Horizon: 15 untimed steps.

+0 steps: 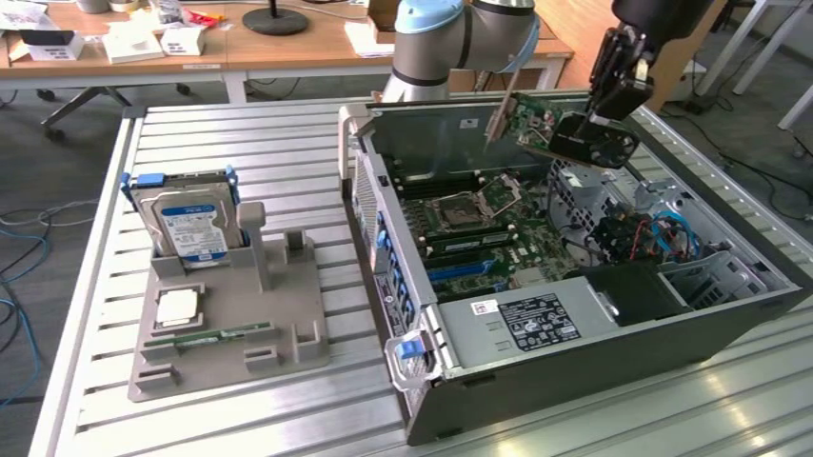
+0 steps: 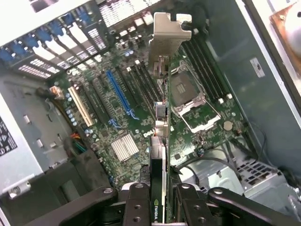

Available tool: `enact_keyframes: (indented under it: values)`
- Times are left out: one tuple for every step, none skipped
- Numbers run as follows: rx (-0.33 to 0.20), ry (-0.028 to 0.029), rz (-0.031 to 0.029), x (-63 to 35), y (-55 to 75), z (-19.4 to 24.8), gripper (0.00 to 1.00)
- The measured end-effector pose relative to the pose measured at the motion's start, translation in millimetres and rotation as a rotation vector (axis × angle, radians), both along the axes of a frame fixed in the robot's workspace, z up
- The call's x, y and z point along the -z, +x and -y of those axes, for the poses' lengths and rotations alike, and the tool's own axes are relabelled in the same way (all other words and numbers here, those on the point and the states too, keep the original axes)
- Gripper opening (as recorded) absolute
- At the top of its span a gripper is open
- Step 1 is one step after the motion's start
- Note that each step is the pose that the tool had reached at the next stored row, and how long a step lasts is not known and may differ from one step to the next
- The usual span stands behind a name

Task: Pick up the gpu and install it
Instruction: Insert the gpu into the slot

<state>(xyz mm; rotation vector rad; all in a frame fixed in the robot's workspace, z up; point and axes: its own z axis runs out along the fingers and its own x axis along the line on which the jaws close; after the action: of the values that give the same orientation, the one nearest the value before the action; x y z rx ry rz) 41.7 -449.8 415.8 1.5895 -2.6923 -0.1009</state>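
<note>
Slatted silver metal table (image 1: 254,133) carries an open dark grey tower computer case (image 1: 711,333). Flat green-and-black gpu (image 1: 540,126), silver bracket at one end, hangs tilted above the green motherboard (image 1: 508,243). The black gripper (image 1: 595,119) is clamped on its edge.

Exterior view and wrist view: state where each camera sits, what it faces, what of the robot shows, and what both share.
Exterior view: off the arm, raised, looking down on the table and open case; shows the arm and hand holding the gpu above the case.
Wrist view: on the wrist, looking along the gpu down at the motherboard; shows the hand clamped on it.
Shared: hand, gpu, motherboard.
</note>
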Motion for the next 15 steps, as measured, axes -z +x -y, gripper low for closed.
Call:
enact_keyframes:
  values:
    - [-0.018,-0.0001,0.0,0.1,0.0,0.0,0.26]
    - [-0.036,-0.0001,0.0,0.2,0.0,0.0,0.26]
    - [-0.054,-0.0001,0.0,0.3,0.0,0.0,0.26]
    - [-0.072,0.0,0.0,0.5,0.0,0.0,0.26]
    - [-0.09,-0.0001,0.0,0.6,0.0,0.0,0.26]
    - [-0.108,-0.0001,0.0,0.7,0.0,0.0,0.26]
    - [-0.126,-0.0001,0.0,0.8,0.0,0.0,0.26]
    - [-0.144,-0.0001,0.0,0.9,0.0,0.0,0.26]
    - [-0.163,-0.0001,0.0,1.0,0.0,0.0,0.26]
    - [-0.181,-0.0001,0.0,1.1,0.0,0.0,0.26]
    - [-0.199,-0.0001,0.0,1.1,0.0,0.0,0.26]
    - [-0.217,-0.0001,0.0,1.2,0.0,0.0,0.26]
    - [-0.235,-0.0001,0.0,1.3,0.0,0.0,0.26]
    - [-0.251,-0.0001,0.0,1.3,0.0,0.0,0.26]
    - [-0.268,-0.0001,0.0,1.4,0.0,0.0,0.26]
